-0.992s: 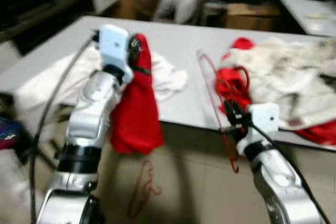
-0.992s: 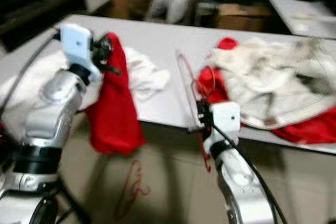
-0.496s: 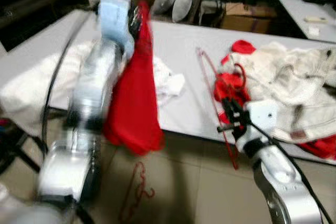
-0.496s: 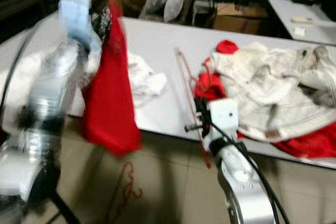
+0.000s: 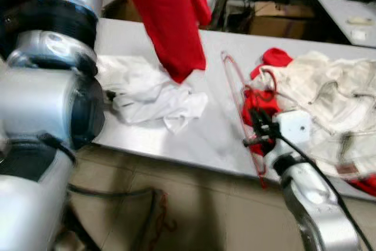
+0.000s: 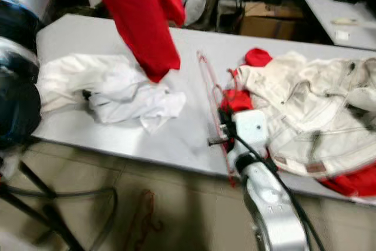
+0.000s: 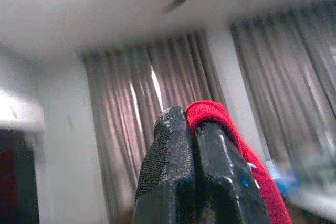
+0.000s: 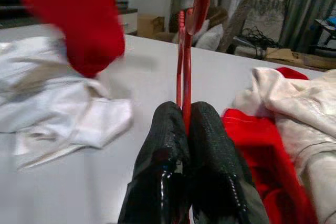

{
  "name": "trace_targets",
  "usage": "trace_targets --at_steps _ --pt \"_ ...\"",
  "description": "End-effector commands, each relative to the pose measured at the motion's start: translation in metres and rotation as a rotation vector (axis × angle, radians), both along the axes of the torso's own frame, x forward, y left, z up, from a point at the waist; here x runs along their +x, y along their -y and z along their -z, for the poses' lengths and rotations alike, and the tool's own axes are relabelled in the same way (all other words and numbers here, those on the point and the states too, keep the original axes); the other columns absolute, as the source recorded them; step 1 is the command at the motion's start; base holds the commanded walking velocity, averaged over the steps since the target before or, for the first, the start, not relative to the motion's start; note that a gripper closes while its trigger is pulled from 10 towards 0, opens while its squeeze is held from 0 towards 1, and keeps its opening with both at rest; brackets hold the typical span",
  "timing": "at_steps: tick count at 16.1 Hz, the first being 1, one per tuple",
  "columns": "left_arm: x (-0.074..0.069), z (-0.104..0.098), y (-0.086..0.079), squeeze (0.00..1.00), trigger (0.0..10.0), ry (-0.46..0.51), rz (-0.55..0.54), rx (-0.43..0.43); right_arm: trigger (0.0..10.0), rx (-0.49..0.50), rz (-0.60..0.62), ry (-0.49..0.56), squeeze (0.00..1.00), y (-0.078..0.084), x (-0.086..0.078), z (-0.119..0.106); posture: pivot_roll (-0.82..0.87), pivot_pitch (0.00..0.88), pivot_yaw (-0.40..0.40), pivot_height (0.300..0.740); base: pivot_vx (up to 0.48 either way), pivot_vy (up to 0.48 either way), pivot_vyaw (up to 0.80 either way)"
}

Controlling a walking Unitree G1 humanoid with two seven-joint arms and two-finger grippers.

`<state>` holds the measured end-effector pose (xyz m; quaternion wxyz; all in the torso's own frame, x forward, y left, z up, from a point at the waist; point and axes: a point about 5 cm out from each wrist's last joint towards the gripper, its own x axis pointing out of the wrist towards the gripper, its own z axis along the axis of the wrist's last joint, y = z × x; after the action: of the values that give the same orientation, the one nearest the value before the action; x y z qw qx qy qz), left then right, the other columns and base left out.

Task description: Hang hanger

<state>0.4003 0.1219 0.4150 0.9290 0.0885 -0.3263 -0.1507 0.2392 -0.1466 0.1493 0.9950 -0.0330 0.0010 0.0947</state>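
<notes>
Left claw [image 7: 191,121] pinched red cloth [image 5: 173,16], top cut off at upper frame edge. Right claw [image 8: 185,116] clamped red hanger [image 5: 238,95] over bench [image 5: 211,133]. No legible writing.

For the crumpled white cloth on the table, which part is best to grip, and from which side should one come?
Probably grip the white cloth at the raised fold near its middle, coming from above. It lies crumpled and low on the table, so its flat edges offer little to pinch. The hanging red garment overlaps its far side, so keep toward the near edge.
</notes>
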Motion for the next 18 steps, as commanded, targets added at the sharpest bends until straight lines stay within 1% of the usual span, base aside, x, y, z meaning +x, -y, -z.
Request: trace_targets --at_steps 1,2,3,4,5,6,7,8,9,10,11,12,13,14,16,17,18 --pt "0.010 0.036 -0.004 0.00 10.0 -0.096 -0.012 0.050 10.0 0.001 -0.006 0.016 0.00 -0.002 0.001 -0.003 -0.04 0.000 0.034 0.740 0.292 0.000 0.00" --pt "0.014 0.069 -0.003 0.00 10.0 -0.171 -0.004 0.092 10.0 -0.001 -0.012 0.015 0.00 -0.002 0.001 -0.003 -0.04 0.000 0.035 0.740 0.292 0.000 0.00" --pt "0.016 0.104 -0.002 0.00 10.0 -0.243 0.009 0.133 10.0 -0.003 -0.013 0.014 0.00 -0.003 0.001 -0.003 -0.04 0.000 0.035 0.740 0.285 0.000 0.00" --pt "0.013 0.147 -0.002 0.00 10.0 -0.328 0.019 0.196 10.0 -0.004 -0.014 0.014 0.00 -0.002 0.000 -0.003 -0.05 0.000 0.034 0.740 0.266 0.000 0.00" --pt "0.011 0.162 -0.002 0.00 10.0 -0.359 0.023 0.218 10.0 -0.004 -0.015 0.013 0.00 -0.002 0.000 -0.003 -0.05 0.000 0.034 0.740 0.255 0.000 0.00" --pt "0.000 0.203 -0.009 0.00 10.0 -0.437 0.020 0.289 10.0 -0.008 -0.026 0.003 0.00 -0.003 -0.001 -0.002 -0.05 0.000 0.029 0.740 0.000 0.000 0.00" --pt "-0.011 0.231 -0.017 0.00 10.0 -0.504 0.037 0.335 10.0 -0.010 -0.045 -0.009 0.00 -0.004 -0.003 0.000 -0.05 0.000 0.021 0.740 0.000 0.000 0.00" --pt "-0.017 0.241 -0.023 0.00 10.0 -0.551 0.030 0.364 10.0 -0.021 -0.068 -0.020 0.00 -0.005 -0.004 0.002 -0.04 0.000 0.010 0.740 0.000 0.000 0.00" --pt "-0.024 0.248 -0.028 0.00 10.0 -0.616 0.054 0.364 10.0 -0.029 -0.097 -0.028 0.00 -0.008 -0.003 0.003 -0.04 0.000 -0.002 0.740 0.000 0.000 0.00" --pt "-0.028 0.250 -0.029 0.00 10.0 -0.647 0.074 0.371 10.0 -0.032 -0.105 -0.030 0.00 -0.008 -0.003 0.003 -0.03 0.000 -0.005 0.740 0.000 0.000 0.00" --pt "-0.035 0.255 -0.028 0.00 10.0 -0.676 0.090 0.407 10.0 -0.036 -0.116 -0.030 0.00 -0.010 -0.002 0.004 -0.03 0.000 -0.012 0.740 0.000 0.000 0.00" --pt "-0.037 0.256 -0.028 0.00 10.0 -0.672 0.075 0.425 10.0 -0.037 -0.119 -0.030 0.00 -0.010 -0.002 0.004 -0.03 0.000 -0.013 0.740 0.000 0.000 0.00" --pt "-0.040 0.257 -0.034 0.00 10.0 -0.669 0.028 0.409 10.0 -0.040 -0.126 -0.030 0.00 -0.010 -0.002 0.004 -0.03 0.000 -0.017 0.740 0.000 0.000 0.00" --pt "-0.042 0.254 -0.041 1.00 10.0 -0.669 0.008 0.366 10.0 -0.041 -0.129 -0.031 0.00 -0.010 -0.002 0.004 -0.03 0.000 -0.019 0.740 0.000 0.000 0.00" --pt "-0.044 0.244 -0.050 1.00 10.0 -0.664 -0.002 0.328 10.0 -0.043 -0.136 -0.034 0.00 -0.010 -0.003 0.004 -0.03 0.000 -0.019 0.740 0.000 0.000 0.00" --pt "-0.045 0.233 -0.061 1.00 10.0 -0.645 -0.027 0.307 10.0 -0.044 -0.138 -0.036 0.00 -0.010 -0.003 0.005 -0.03 0.000 -0.017 0.740 0.000 0.000 0.00" --pt "-0.044 0.228 -0.066 1.00 10.0 -0.639 -0.035 0.295 10.0 -0.045 -0.138 -0.037 0.00 -0.010 -0.004 0.005 -0.03 0.000 -0.017 0.740 0.000 0.000 0.00"
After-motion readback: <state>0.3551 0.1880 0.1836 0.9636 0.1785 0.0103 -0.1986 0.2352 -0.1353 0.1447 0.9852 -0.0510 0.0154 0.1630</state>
